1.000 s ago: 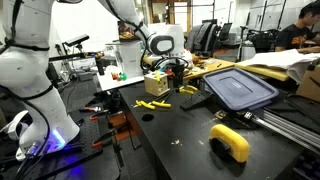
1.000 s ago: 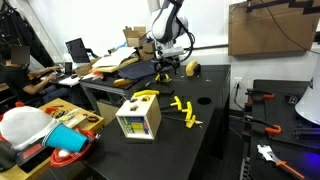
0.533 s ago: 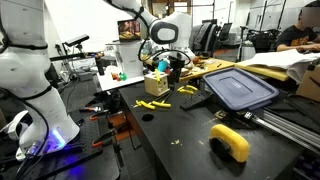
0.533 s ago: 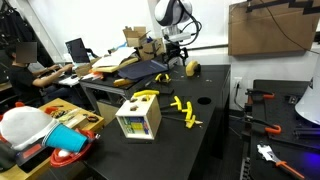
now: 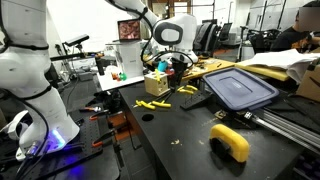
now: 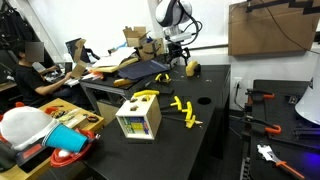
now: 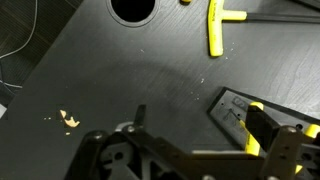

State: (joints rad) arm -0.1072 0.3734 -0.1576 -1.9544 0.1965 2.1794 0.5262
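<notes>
My gripper (image 5: 176, 66) hangs raised above the black table, beside a small wooden box (image 5: 155, 83); the gripper also shows from the other side (image 6: 178, 55). In the wrist view the fingers (image 7: 200, 115) stand wide apart with nothing between them. A thin yellow strip (image 7: 256, 125) shows along the inner edge of the right finger, over a flat black plate (image 7: 232, 105) on the table. A yellow T-shaped piece (image 7: 215, 25) lies further off. Loose yellow pieces (image 5: 152, 104) lie in front of the box, and one more (image 5: 188, 90) below the gripper.
A grey-blue lid (image 5: 240, 88) lies on the table beside the gripper. A yellow curved block (image 5: 230, 142) sits near the table's front. A round hole (image 7: 132, 8) is in the tabletop. The box (image 6: 138, 118) and yellow pieces (image 6: 183, 108) show in an exterior view. A person sits at a desk behind.
My gripper has risen a little to a higher position near the box. The yellow pieces on the table have not moved.
</notes>
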